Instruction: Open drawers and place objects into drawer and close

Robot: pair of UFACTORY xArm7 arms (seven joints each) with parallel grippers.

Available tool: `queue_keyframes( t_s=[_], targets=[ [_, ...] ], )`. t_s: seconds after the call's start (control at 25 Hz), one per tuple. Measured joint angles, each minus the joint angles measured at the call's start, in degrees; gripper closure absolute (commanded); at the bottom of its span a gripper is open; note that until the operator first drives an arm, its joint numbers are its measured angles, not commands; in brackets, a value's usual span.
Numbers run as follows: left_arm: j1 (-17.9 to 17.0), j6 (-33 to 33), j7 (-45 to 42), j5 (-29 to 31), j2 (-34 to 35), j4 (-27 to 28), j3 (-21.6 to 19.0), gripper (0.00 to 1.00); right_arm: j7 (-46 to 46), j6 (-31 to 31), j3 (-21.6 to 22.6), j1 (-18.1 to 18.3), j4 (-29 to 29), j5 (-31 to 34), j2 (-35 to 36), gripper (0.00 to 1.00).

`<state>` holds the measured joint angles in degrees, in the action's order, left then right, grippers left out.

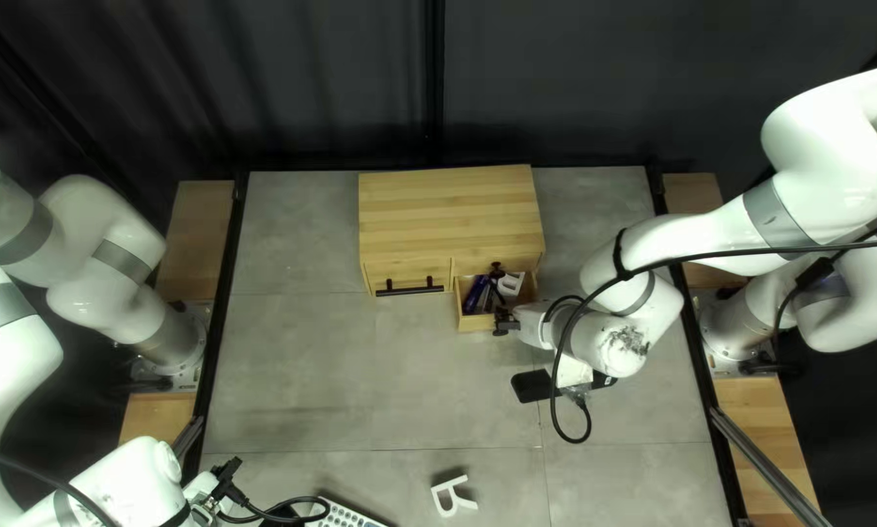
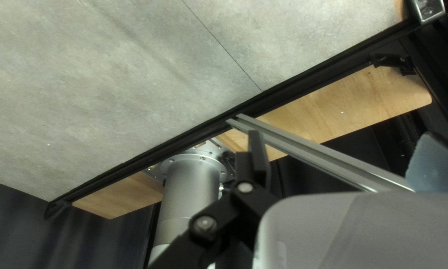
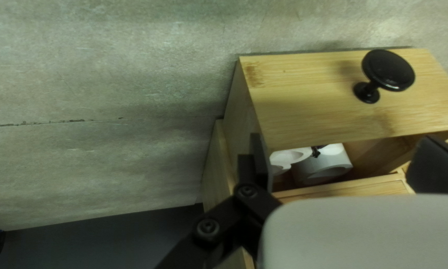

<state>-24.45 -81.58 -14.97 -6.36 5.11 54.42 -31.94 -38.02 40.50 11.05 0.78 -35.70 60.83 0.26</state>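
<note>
Right gripper (image 1: 504,320) at the open drawer (image 1: 472,323), its two black fingers spread apart; whether either touches the wood cannot be told. Ahead of the fingers, on a wooden front, stands a round black knob (image 3: 387,70). White pieces (image 3: 325,164) lie between the fingers' lines, partly hidden behind the near finger. In the top left view the drawer holds a white letter (image 1: 509,283) and, across from it, dark blue items (image 1: 476,295) — both just beside the gripper. Near it, toward the table's near edge, a black object (image 1: 530,386) lies partly under the right arm. Farther from the gripper, the cabinet's other drawer front (image 1: 406,271) is closed, with a black bar handle (image 1: 409,289). Well apart, nearer the table's near edge, lies a white letter R (image 1: 453,496).

Left gripper (image 1: 226,472), well apart from the cabinet (image 1: 448,210) — fingers spread, a metal rail (image 2: 316,153) passing beyond them. A keyboard (image 1: 344,516) lies near this gripper.
</note>
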Motion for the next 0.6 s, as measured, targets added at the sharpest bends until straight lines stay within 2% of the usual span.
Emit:
queue_keyframes(
  t_s=[0.4, 0.6],
  targets=[
    [0.0, 0.0, 0.0, 0.0, 0.0, 0.0, 0.0, 0.00, -1.0, 0.0, -0.1, 0.1, -0.7, -0.2, 0.4, 0.00],
    [0.0, 0.0, 0.0, 0.0, 0.0, 0.0, 0.0, 0.00, -2.4, 1.2, 0.3, -0.3, -0.7, -2.3, -0.4, 0.00]
  ],
)
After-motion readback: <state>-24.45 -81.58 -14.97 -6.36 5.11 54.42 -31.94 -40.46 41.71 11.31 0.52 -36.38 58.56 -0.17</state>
